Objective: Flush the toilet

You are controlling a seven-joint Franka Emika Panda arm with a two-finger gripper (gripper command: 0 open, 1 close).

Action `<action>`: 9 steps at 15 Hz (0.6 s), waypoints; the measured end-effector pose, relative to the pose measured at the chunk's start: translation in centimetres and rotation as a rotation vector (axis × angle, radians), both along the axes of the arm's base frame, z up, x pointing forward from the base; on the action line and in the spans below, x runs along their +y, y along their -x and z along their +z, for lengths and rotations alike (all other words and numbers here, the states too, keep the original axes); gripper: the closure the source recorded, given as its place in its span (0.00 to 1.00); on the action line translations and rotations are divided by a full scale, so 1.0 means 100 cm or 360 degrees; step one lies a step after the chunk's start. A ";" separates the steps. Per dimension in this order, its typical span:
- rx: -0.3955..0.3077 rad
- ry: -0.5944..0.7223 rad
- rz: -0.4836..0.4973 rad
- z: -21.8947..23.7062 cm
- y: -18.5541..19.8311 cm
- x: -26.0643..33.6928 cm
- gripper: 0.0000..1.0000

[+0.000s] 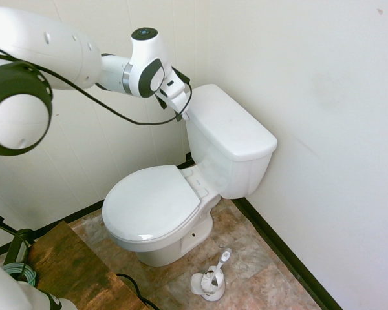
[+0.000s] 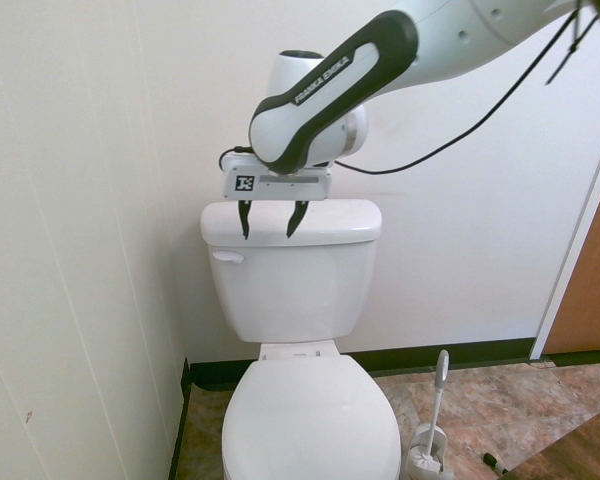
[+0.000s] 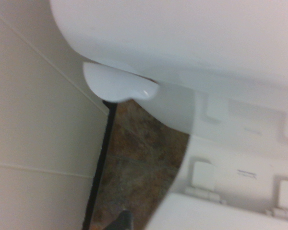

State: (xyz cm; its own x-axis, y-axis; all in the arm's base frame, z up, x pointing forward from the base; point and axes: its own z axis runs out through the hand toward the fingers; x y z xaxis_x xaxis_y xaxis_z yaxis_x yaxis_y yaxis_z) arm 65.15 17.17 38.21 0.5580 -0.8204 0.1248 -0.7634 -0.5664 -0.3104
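The white toilet (image 1: 227, 132) stands in the corner with its seat lid (image 1: 152, 203) down. Its small white flush lever (image 2: 227, 257) sits on the tank front (image 2: 295, 285), at the end nearest the side wall. My gripper (image 2: 270, 226) hangs open and empty above that end of the tank, its dark fingertips at the level of the tank lid, a little above the lever and apart from it. From the other side, the gripper (image 1: 171, 108) is at the tank's corner. In the wrist view the lever (image 3: 117, 81) shows close up under the tank lid edge.
A white toilet brush (image 1: 213, 274) in its holder stands on the tiled floor beside the bowl. White walls close in behind and beside the tank. A brown door (image 2: 592, 290) is at the far side, and a wooden surface (image 1: 64, 265) lies in front of the bowl.
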 end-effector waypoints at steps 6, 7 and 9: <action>-0.0072 0.0007 -0.0048 -0.027 -0.066 0.043 1.00; -0.0065 0.0011 -0.0053 -0.032 -0.073 0.047 1.00; -0.0066 0.0010 -0.0063 -0.035 -0.084 0.052 1.00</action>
State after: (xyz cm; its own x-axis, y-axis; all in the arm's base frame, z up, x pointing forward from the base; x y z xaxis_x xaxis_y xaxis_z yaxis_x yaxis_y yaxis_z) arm 73.54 22.33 34.67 0.5194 -0.8409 0.1520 -0.7718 -0.5380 -0.3389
